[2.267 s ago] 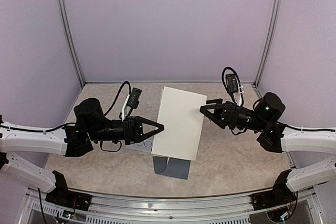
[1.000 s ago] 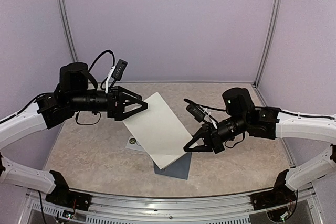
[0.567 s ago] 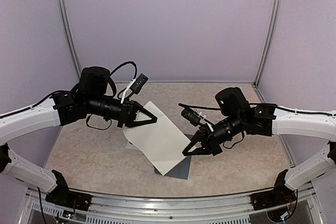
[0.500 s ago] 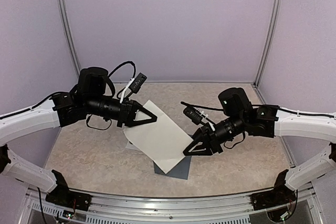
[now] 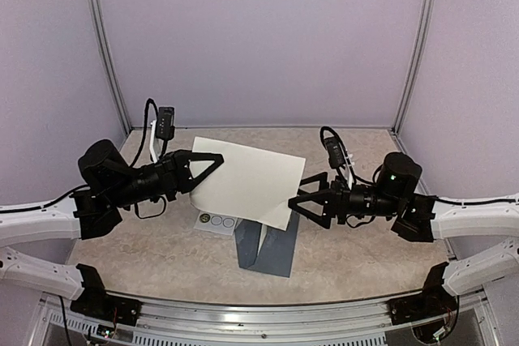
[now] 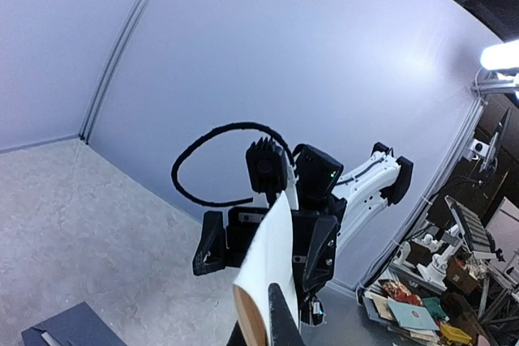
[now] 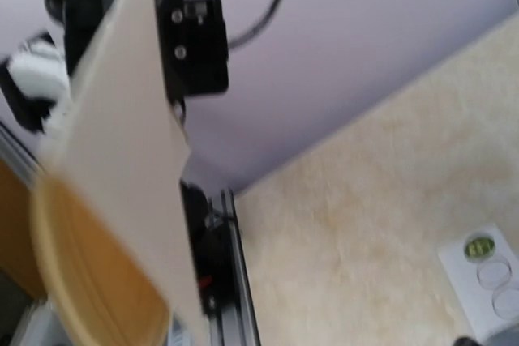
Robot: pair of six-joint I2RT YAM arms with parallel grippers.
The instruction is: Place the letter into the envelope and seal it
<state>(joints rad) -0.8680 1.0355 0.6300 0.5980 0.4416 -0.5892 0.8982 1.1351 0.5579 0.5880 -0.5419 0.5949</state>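
The letter (image 5: 247,182), a cream sheet, hangs in the air over the middle of the table. My left gripper (image 5: 211,158) is shut on its left edge; the left wrist view shows the letter (image 6: 274,253) edge-on, rising from between my fingers (image 6: 280,323). My right gripper (image 5: 298,194) is open at the sheet's right edge, its spread fingers (image 6: 212,242) standing either side of the paper without pinching it. The dark slate envelope (image 5: 274,250) lies flat on the table below, partly hidden under the sheet. The right wrist view is blurred and shows the letter (image 7: 122,151) close up.
A small white sticker strip (image 5: 217,219) with circles lies on the table left of the envelope; it also shows as the sticker strip (image 7: 486,275) in the right wrist view. Purple walls with metal posts (image 5: 105,54) close in the marbled tabletop (image 5: 365,257).
My right gripper has opened wider, moving down and slightly to the left. The left gripper closed on the sheet and swung it up and back to a more level pose.
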